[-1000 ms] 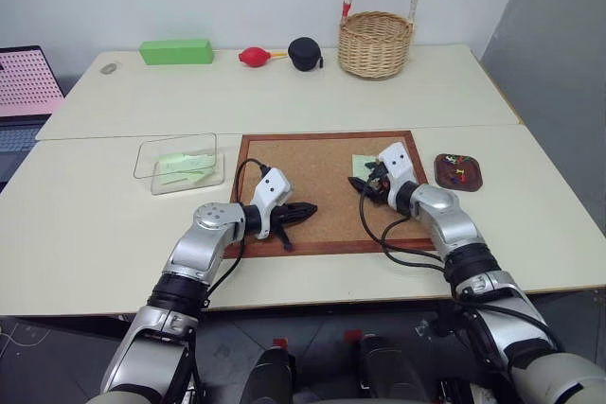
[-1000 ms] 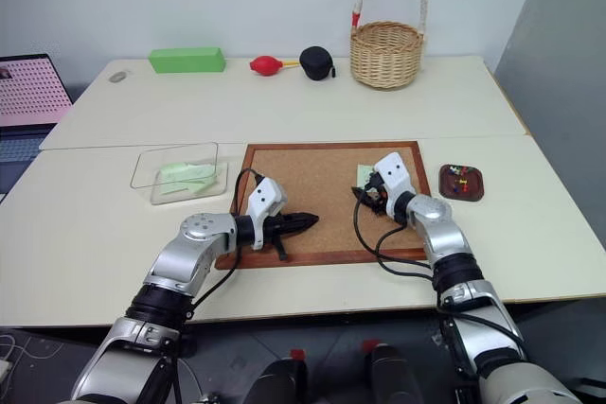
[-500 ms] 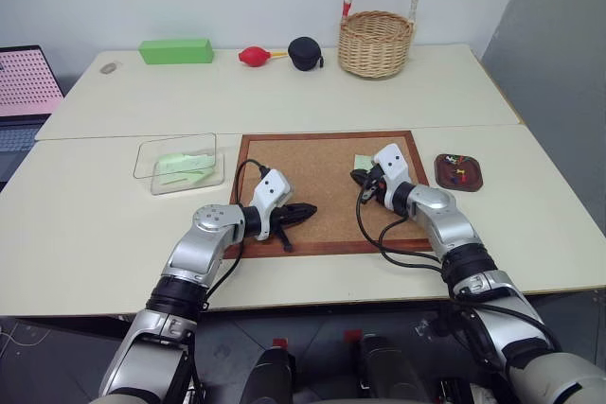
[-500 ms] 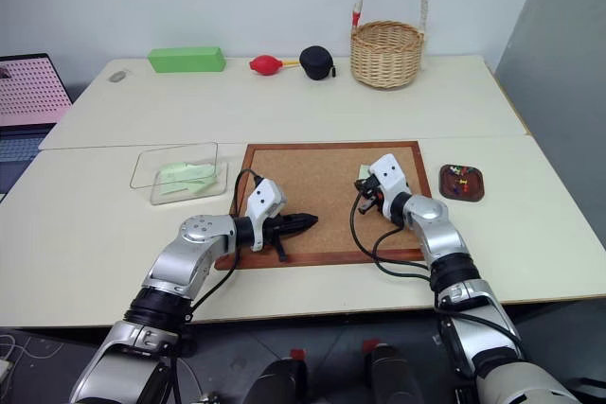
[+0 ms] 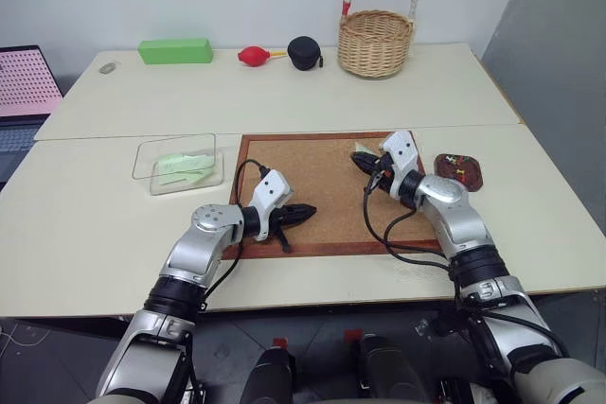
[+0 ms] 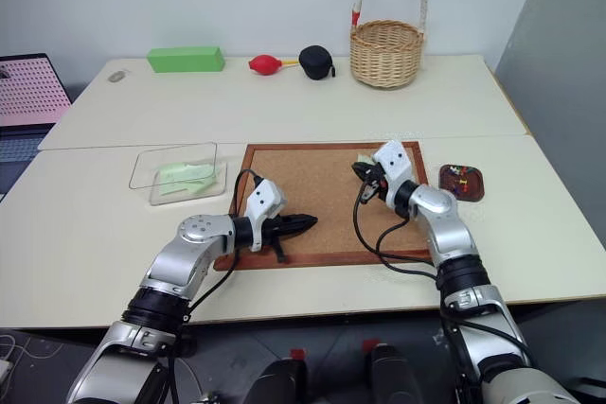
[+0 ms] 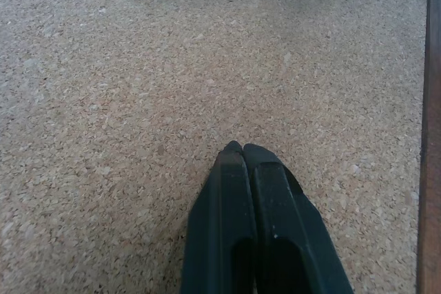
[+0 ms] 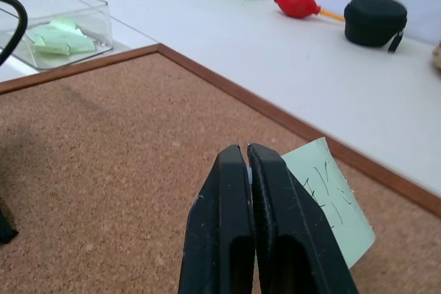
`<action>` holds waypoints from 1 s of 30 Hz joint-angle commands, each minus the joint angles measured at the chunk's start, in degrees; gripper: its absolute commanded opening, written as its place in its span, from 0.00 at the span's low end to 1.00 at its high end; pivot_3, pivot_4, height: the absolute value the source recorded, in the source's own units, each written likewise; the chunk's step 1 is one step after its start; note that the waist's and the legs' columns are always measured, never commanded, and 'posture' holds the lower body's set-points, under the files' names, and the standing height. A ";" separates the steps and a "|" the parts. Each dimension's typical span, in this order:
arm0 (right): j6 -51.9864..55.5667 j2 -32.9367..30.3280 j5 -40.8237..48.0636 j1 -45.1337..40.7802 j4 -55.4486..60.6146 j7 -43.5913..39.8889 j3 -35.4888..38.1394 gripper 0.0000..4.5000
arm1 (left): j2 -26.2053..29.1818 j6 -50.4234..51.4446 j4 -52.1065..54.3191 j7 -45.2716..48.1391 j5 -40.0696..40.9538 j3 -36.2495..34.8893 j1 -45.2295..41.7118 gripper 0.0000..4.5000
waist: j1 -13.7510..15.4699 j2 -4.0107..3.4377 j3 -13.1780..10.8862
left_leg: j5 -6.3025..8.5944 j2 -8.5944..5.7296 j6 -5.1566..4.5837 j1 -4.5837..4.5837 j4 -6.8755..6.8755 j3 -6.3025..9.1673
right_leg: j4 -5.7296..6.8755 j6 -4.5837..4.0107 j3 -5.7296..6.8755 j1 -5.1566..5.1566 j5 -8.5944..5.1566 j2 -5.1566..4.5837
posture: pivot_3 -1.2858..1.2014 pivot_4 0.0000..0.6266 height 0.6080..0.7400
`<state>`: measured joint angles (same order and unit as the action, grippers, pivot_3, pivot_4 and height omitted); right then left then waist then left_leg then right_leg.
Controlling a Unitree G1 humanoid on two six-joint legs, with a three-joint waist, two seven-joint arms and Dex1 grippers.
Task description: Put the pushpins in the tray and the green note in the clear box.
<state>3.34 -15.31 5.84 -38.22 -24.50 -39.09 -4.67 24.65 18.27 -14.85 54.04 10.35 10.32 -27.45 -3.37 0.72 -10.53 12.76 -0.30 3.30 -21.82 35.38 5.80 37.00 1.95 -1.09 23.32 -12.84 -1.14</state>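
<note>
My right gripper (image 5: 361, 159) hangs over the far right part of the corkboard (image 5: 322, 177), shut on the green note (image 8: 332, 197). The pale slip with faint print sticks out past the fingertips, lifted off the cork. The left gripper (image 5: 309, 208) is shut and empty, resting low over the board's near left part; its tips (image 7: 239, 148) are pressed together above bare cork. To the right of the board lies the small dark brown tray (image 5: 471, 176) with pushpins (image 5: 457, 166) as coloured specks inside. Left of the board sits the clear box (image 5: 144, 164), holding other pale green slips.
On the far table stand a wicker basket (image 5: 376, 42), a black case (image 5: 304, 52), a red blower (image 5: 254, 55) and a bright green block (image 5: 175, 50). A laptop screen (image 5: 26, 79) is at the left edge. A seam runs between the two tables.
The right gripper closed on the green note and rose, drawing the note up and toward the board's far edge. The left arm stayed still.
</note>
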 commanded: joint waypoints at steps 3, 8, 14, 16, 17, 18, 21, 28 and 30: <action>-0.40 -2.42 0.02 0.95 6.65 -2.84 -0.69 0.01 | -0.71 1.60 -0.50 -2.08 0.80 -1.94 0.77 0.00 | 0.10 0.01 0.00 | 0.00 -0.01 0.00 -0.01 0.00 0.00 | 0.00 0.00 0.00 0.00 0.00 -0.01 | 0.52 0.24 1.00; 0.46 -3.45 0.27 1.84 8.96 -3.49 -1.01 0.01 | -1.81 2.79 2.50 -3.31 3.43 -4.48 -0.34 0.00 | 0.10 0.05 -0.07 | 0.00 -0.01 0.00 -0.04 0.01 0.01 | 0.00 0.01 0.01 0.01 0.00 -0.01 | 0.52 0.24 1.00; 1.28 -4.75 0.15 3.28 12.71 -5.60 -2.10 0.00 | -2.36 2.30 4.59 -3.16 4.56 -5.09 -1.10 0.25 | 0.28 0.11 -0.11 | 0.00 -0.02 0.01 -0.23 -0.01 0.05 | -0.05 0.00 0.04 0.15 0.00 -0.02 | 0.52 0.24 1.00; 0.93 -5.70 -0.31 3.84 14.03 -6.58 -2.77 0.00 | -2.41 2.58 4.61 -3.24 4.70 -5.22 -1.46 0.35 | 0.31 0.14 -0.13 | 0.00 -0.03 0.01 -0.25 -0.04 0.04 | -0.08 0.01 0.04 0.18 0.00 -0.04 | 0.52 0.24 1.00; 0.49 -6.39 -0.70 4.15 14.74 -7.18 -3.26 0.00 | -2.50 2.84 4.64 -3.26 4.95 -5.36 -1.64 0.39 | 0.31 0.15 -0.13 | 0.00 -0.03 0.01 -0.26 -0.05 0.04 | -0.08 0.01 0.04 0.19 0.00 -0.04 | 0.52 0.24 1.00; -0.08 -7.03 -1.16 4.36 15.20 -7.75 -3.79 0.00 | -2.60 3.03 4.52 -3.25 5.17 -5.49 -1.85 0.45 | 0.30 0.15 -0.13 | 0.00 -0.03 0.01 -0.26 -0.06 0.04 | -0.08 0.01 0.04 0.19 0.00 -0.04 | 0.52 0.24 1.00; -2.12 -8.95 -2.61 4.87 16.27 -9.12 -5.38 0.00 | -2.72 3.53 4.21 -3.22 5.81 -5.61 -2.35 0.55 | 0.35 0.17 -0.15 | 0.00 -0.03 0.01 -0.26 -0.08 0.04 | -0.10 0.01 0.05 0.19 0.00 -0.03 | 0.52 0.24 1.00; -9.78 -11.97 -7.42 5.04 16.09 -10.10 -8.48 0.00 | -4.50 7.34 4.57 -4.41 8.58 -7.12 -3.66 0.84 | 0.34 0.22 -0.18 | 0.00 -0.03 0.02 -0.25 -0.09 0.03 | -0.10 0.01 0.05 0.19 -0.01 -0.03 | 0.52 0.24 1.00; -12.74 -12.75 -9.20 4.65 15.67 -10.09 -9.43 0.00 | -5.31 9.59 5.40 -4.68 9.68 -7.03 -4.04 0.93 | 0.34 0.23 -0.18 | -0.01 -0.03 0.02 -0.25 -0.09 0.03 | -0.10 0.01 0.05 0.19 -0.01 -0.04 | 0.52 0.24 1.00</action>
<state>-5.45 -26.97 -1.66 -32.61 -10.88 -48.77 -13.48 19.89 26.05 -11.99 49.65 17.97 4.34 -30.05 -3.03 0.95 -10.72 12.76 -0.33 3.31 -22.07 35.29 5.83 36.89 1.97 -1.04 23.52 -12.85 -1.18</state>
